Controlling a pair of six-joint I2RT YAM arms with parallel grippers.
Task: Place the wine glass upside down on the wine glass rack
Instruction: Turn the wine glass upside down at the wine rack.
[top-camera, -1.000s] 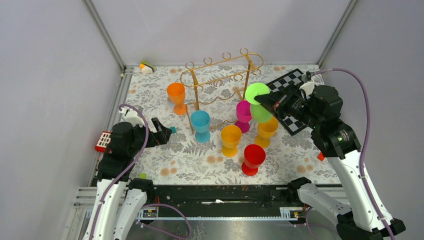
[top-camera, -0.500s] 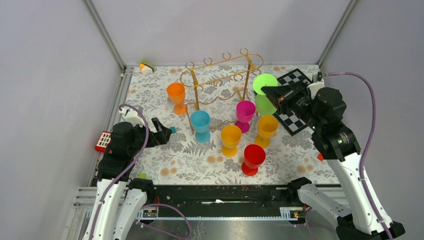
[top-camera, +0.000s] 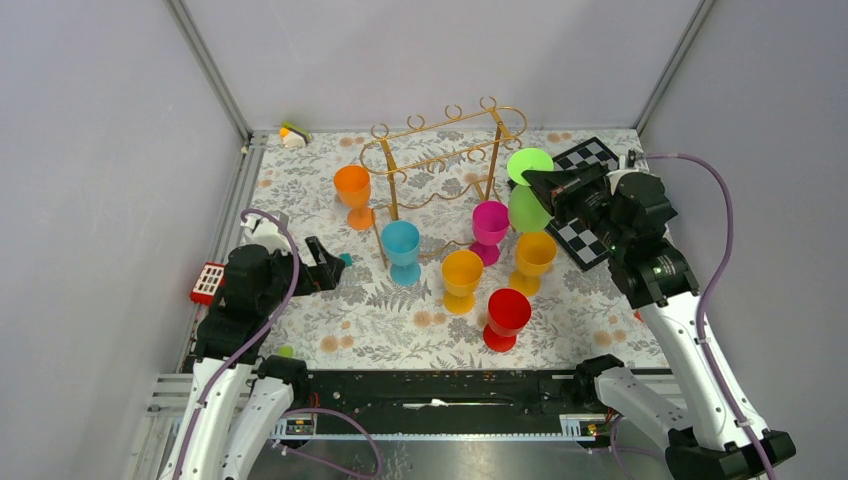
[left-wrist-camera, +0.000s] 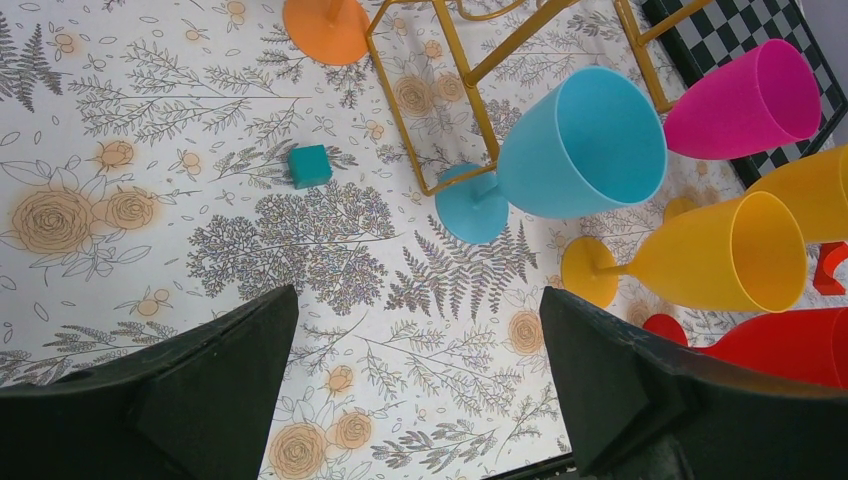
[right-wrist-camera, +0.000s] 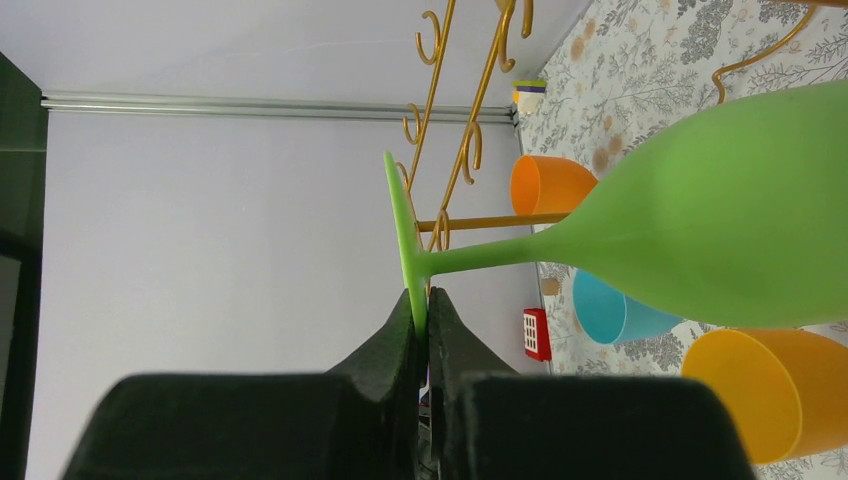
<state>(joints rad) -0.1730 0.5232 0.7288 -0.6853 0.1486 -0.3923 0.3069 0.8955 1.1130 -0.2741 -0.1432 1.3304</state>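
Green wine glass is hanging inverted from our right gripper, jaws pinching its foot; hooking it on the wine glass rack beyond them remains. Our left gripper is gaping.

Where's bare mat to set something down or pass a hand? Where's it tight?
Free: near-left mat, bordered by the left gripper, teal cube, blue glass and yellow glass; back-left, left of the orange glass; near-right, right of the red glass. Crowded: the glasses bunched before the rack, and its right end, where the green glass is held.
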